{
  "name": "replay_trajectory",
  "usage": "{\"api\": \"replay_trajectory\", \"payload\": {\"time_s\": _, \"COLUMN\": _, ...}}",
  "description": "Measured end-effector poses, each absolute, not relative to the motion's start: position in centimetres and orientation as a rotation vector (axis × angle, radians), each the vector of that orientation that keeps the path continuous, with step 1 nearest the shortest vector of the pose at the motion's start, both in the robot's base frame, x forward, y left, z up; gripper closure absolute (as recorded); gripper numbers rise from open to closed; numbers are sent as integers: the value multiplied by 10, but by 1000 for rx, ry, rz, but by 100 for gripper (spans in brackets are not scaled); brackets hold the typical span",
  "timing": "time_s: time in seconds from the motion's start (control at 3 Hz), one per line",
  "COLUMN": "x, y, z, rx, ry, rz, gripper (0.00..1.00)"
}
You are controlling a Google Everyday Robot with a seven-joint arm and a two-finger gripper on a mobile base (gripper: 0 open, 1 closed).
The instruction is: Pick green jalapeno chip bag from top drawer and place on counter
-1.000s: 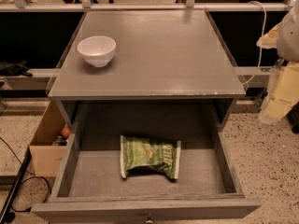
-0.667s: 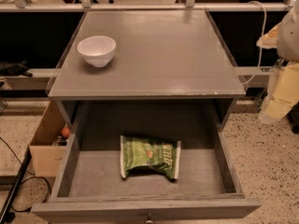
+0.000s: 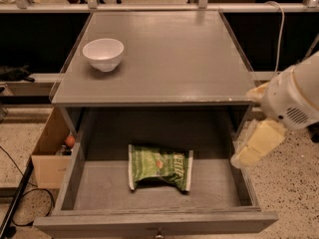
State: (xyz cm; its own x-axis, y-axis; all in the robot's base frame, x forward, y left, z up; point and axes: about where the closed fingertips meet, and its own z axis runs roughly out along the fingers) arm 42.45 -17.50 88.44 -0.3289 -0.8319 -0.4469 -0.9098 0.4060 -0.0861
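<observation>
The green jalapeno chip bag (image 3: 159, 166) lies flat on the grey bottom of the open top drawer (image 3: 94, 188), about at its middle. The counter (image 3: 169, 54) is the grey tabletop above the drawer. My gripper (image 3: 253, 147), cream-coloured on a white arm, hangs at the right over the drawer's right side wall, to the right of the bag and apart from it. It holds nothing that I can see.
A white bowl (image 3: 103, 53) stands on the counter's left part. A tan cardboard box (image 3: 50, 156) with small items sits on the floor left of the drawer. A black cable (image 3: 15, 203) runs over the speckled floor. A rail (image 3: 159, 6) runs behind the counter.
The arm and gripper have moved left and down, from beside the counter's right edge to over the drawer's right wall. The bag and bowl have not moved.
</observation>
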Motion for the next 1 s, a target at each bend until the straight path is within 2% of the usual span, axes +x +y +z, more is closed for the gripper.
{"api": "replay_trajectory", "payload": {"time_s": 0.33, "x": 423, "y": -157, "z": 841, "rx": -1407, "ry": 2250, "rz": 398, "gripper": 0}}
{"api": "replay_trajectory", "payload": {"time_s": 1.0, "x": 428, "y": -154, "z": 829, "rx": -1343, "ry": 2266, "rz": 411, "gripper": 0}}
